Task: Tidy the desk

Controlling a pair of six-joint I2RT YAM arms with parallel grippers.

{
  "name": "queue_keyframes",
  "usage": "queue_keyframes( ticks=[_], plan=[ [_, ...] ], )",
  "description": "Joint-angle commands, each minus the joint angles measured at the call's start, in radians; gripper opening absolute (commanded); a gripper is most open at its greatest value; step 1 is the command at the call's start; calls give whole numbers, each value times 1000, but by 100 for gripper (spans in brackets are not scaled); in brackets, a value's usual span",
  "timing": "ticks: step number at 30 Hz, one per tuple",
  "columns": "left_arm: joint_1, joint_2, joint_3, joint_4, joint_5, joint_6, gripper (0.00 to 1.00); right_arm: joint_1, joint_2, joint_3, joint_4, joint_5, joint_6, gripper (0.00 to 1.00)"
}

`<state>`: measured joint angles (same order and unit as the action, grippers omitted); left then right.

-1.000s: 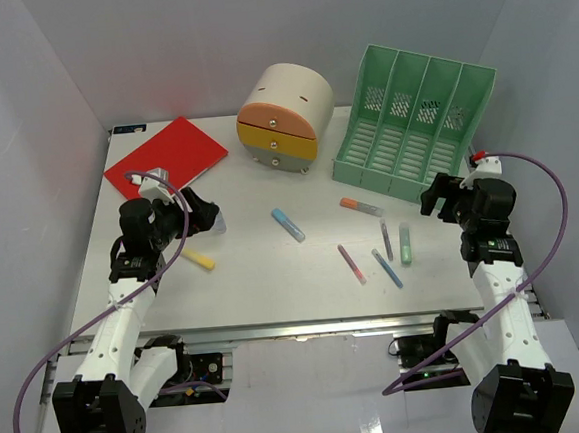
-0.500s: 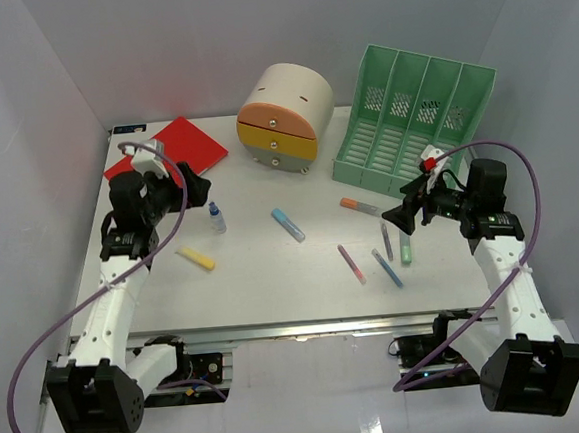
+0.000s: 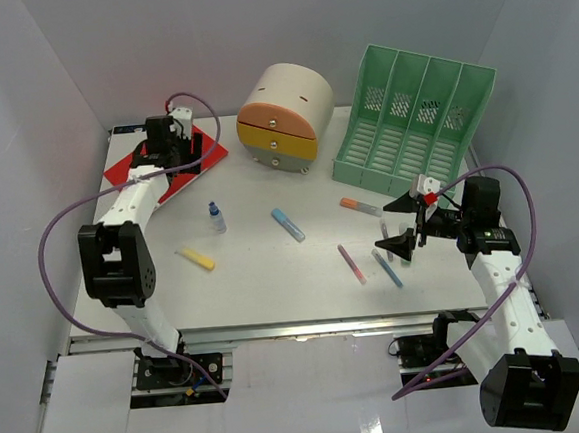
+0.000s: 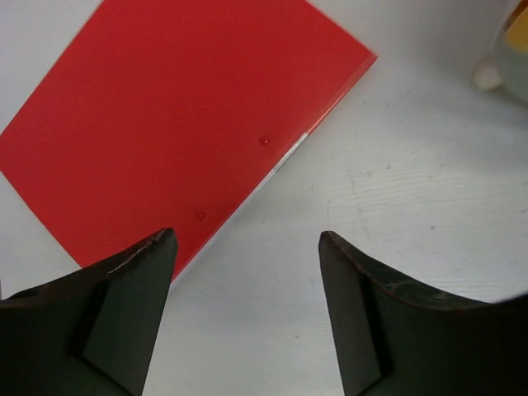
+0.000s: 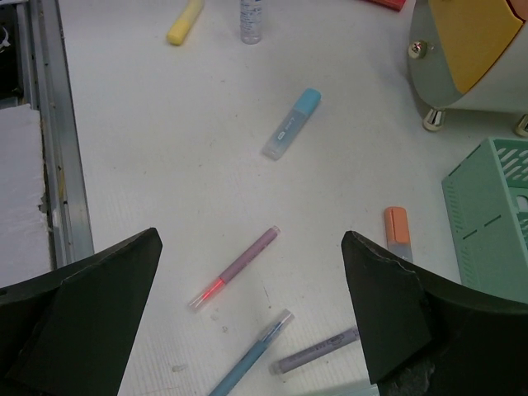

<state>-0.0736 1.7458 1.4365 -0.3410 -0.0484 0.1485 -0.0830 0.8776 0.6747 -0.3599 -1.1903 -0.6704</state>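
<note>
White desk (image 3: 274,273), 4 highlighters (image 5: 293,122), 3 pens (image 5: 235,268)

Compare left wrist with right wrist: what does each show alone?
Left wrist only: the open left gripper over the edge of the red folder. Right wrist only: the open right gripper, green rack, bottle, yellow highlighter, blue highlighter, orange highlighter, pink pen, blue pen, purple pen, front rail. Both: the desk, the drawer unit (one foot in left wrist), the red folder (corner sliver in right wrist).

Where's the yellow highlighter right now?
In the top external view the short yellow highlighter lies on the left half of the flat white desk, just near-left of the small blue-capped bottle.
</note>
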Motion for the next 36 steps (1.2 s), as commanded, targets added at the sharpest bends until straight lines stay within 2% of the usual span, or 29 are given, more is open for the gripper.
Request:
queue_keyframes(
  ticks=[1, 4, 11, 17, 31, 36],
  plan=[
    [-68, 83, 38, 13, -71, 241, 77, 1, 0, -7, 23, -39, -28, 97],
    [-89, 135, 26, 63, -88, 321, 76, 0, 8, -9, 22, -36, -28, 97],
    [-89, 274, 68, 95, -114, 373, 73, 0, 34, -7, 21, -44, -24, 97],
    [-83, 306, 38, 184, -157, 413, 72, 0, 50, -7, 21, -57, -20, 98],
    [-23, 384, 12, 247, -173, 424, 60, 0, 63, -10, 21, -57, -20, 98],
    [-17, 375, -26, 266, -167, 415, 49, 0, 63, -11, 21, -61, -20, 98]
  ],
)
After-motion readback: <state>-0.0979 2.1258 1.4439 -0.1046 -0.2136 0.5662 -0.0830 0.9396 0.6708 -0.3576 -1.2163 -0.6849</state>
